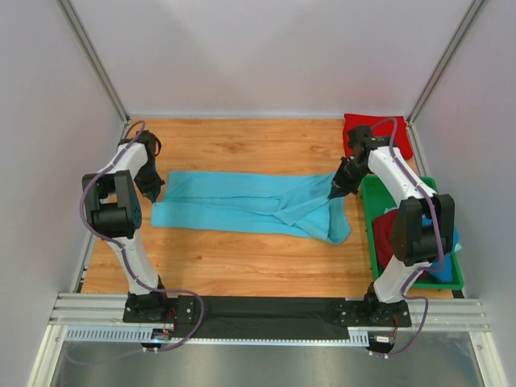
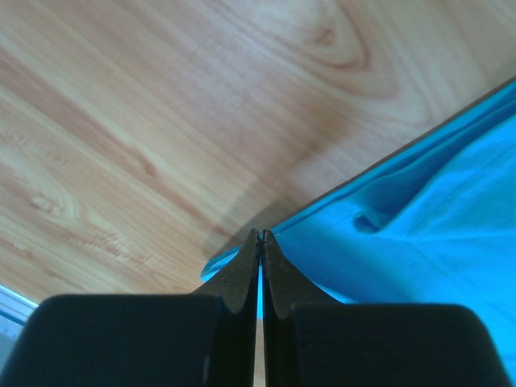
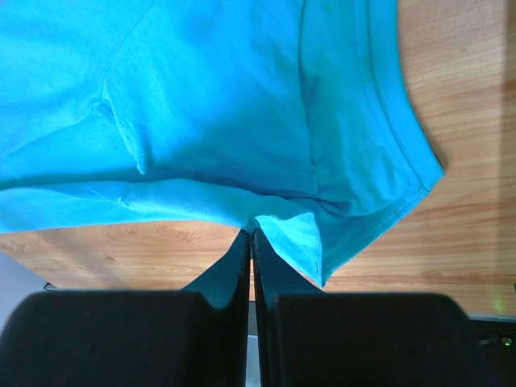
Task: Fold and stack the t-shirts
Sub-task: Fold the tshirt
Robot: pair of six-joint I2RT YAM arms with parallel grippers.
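While left claw [image 1: 153, 193] and right claw [image 1: 334, 192] are pinching its ends, the light turquoise cloth t-shirt [image 1: 242, 205] is lying lengthwise between them.

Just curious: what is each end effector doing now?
Left end effector: closed, pinching the turquoise t-shirt.
Right end effector: closed on the same t-shirt.

Arm links [image 1: 133, 258]: white shells, black joints
Cables [image 1: 81, 201]: purple-grey, looped alongside
Fingers [image 2: 234, 282]: black, tapered
Bases [image 1: 147, 307]: black blocks

No text, label, brand, number or sign can be read in any view.
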